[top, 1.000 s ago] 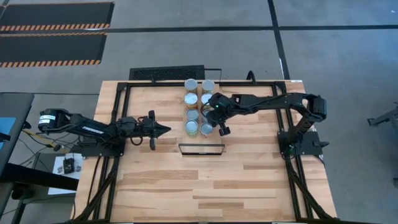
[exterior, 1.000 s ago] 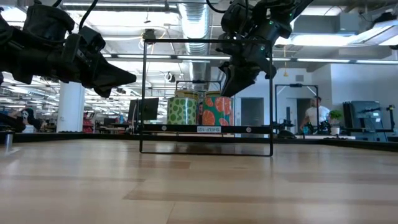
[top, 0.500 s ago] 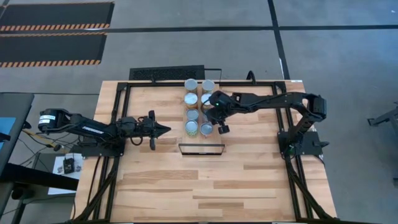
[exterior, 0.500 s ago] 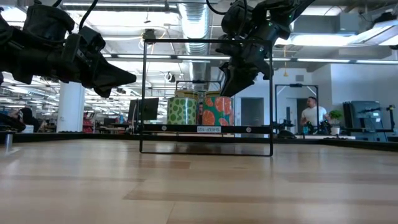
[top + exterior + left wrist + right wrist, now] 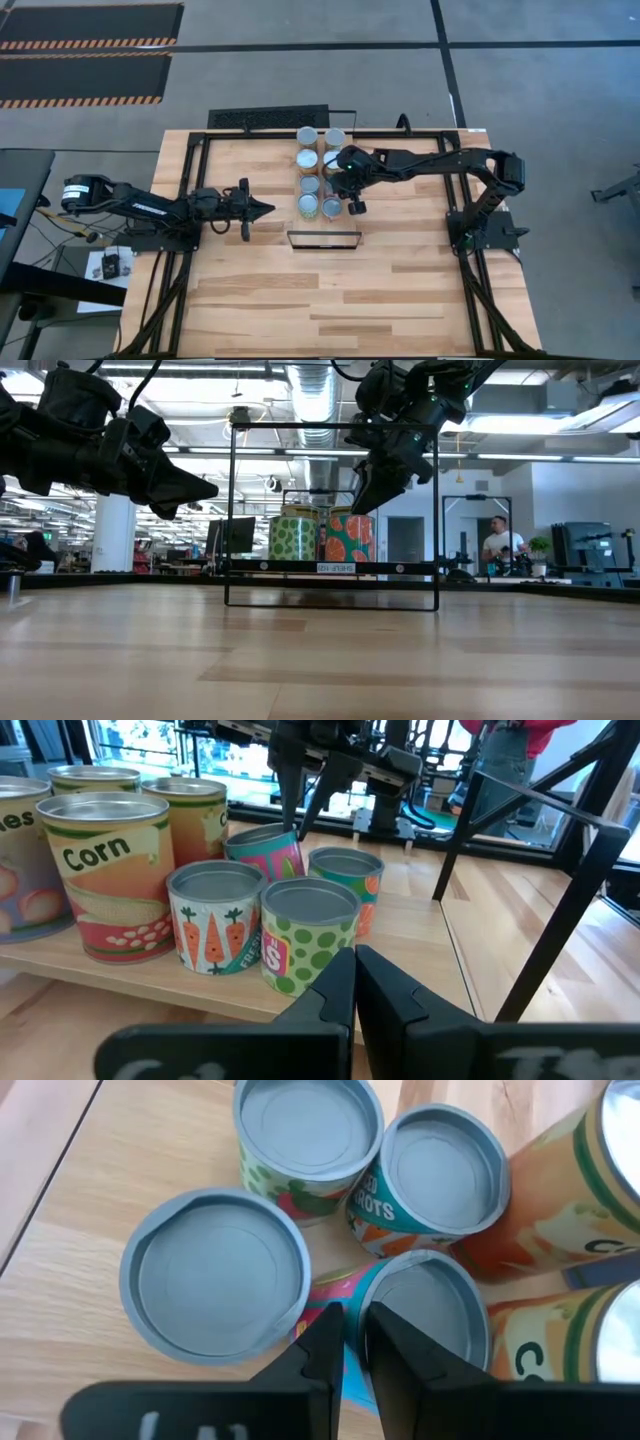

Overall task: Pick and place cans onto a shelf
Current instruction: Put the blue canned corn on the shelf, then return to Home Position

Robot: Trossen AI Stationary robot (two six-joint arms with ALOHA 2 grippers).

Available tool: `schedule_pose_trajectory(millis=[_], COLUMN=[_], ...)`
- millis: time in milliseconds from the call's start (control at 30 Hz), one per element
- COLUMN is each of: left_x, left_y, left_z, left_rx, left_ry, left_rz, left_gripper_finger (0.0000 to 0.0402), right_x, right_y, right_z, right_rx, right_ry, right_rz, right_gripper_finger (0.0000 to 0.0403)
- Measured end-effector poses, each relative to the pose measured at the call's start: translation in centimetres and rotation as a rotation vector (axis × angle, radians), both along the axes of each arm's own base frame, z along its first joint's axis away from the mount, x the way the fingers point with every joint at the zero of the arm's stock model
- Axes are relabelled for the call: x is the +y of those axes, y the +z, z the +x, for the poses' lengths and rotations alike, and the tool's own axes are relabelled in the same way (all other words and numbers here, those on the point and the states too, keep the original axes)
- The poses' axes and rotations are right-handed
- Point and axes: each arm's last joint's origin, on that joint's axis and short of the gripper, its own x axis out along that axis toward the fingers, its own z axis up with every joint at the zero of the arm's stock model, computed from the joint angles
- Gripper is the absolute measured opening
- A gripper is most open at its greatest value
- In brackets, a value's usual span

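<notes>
While its two dark fingers (image 5: pixel 347 1342) are lying slightly apart, the right gripper (image 5: pixel 352 203) is hanging over the cans (image 5: pixel 321 172), pointing down at the rim of a pink-sided tin (image 5: pixel 425 1315) in the middle of the cluster. Around that tin in the right wrist view are sitting a larger grey-topped can (image 5: pixel 214 1283), a green-labelled can (image 5: pixel 305 1128) and a teal carrot can (image 5: pixel 442 1172), all touching or nearly touching one another. Taller orange corn cans (image 5: pixel 113 870) are standing just beside them. All the cans but the pink-sided tin, which is tilted, are standing upright in two rows on the shelf (image 5: pixel 210 987), a pale wooden board at the far middle of the counter (image 5: pixel 350 290).

Well apart to the side, the left gripper (image 5: pixel 262 209) is hovering above the counter, aimed toward the cans, its fingers (image 5: pixel 340 990) closed against each other and holding nothing.

Across the room in the low view, a person (image 5: pixel 497 547) is standing.
</notes>
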Motion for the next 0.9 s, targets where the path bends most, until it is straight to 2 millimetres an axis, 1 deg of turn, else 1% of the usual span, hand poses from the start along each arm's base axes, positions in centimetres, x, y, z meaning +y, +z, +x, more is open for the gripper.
schedule_pose_trajectory(millis=[367, 433, 633, 733, 833, 900], left_x=[0.0, 0.0, 0.0, 0.0, 0.0, 0.0], left_y=[-0.1, -0.1, -0.1, -0.1, -0.1, -0.1], left_z=[0.0, 0.0, 0.0, 0.0, 0.0, 0.0], left_rx=[0.008, 0.008, 0.008, 0.008, 0.008, 0.008], left_ry=[0.000, 0.000, 0.001, 0.001, 0.000, 0.000], left_rz=[-0.003, -0.003, -0.006, -0.006, -0.006, -0.007], left_gripper_finger=[0.0000, 0.0000, 0.0000, 0.0000, 0.0000, 0.0000], right_x=[0.0, 0.0, 0.0, 0.2, 0.3, 0.7], right_y=[0.0, 0.0, 0.1, 0.1, 0.9, 2.0], right_z=[0.0, 0.0, 0.1, 0.2, -0.1, -0.4], right_rx=[-0.001, -0.002, -0.009, -0.020, -0.019, -0.047], right_ry=[-0.026, -0.032, -0.032, -0.020, -0.023, -0.011], right_rz=[0.010, 0.014, 0.013, 0.003, -0.008, -0.020], right_gripper_finger=[0.0071, 0.0080, 0.0129, 0.0147, 0.0147, 0.0131])
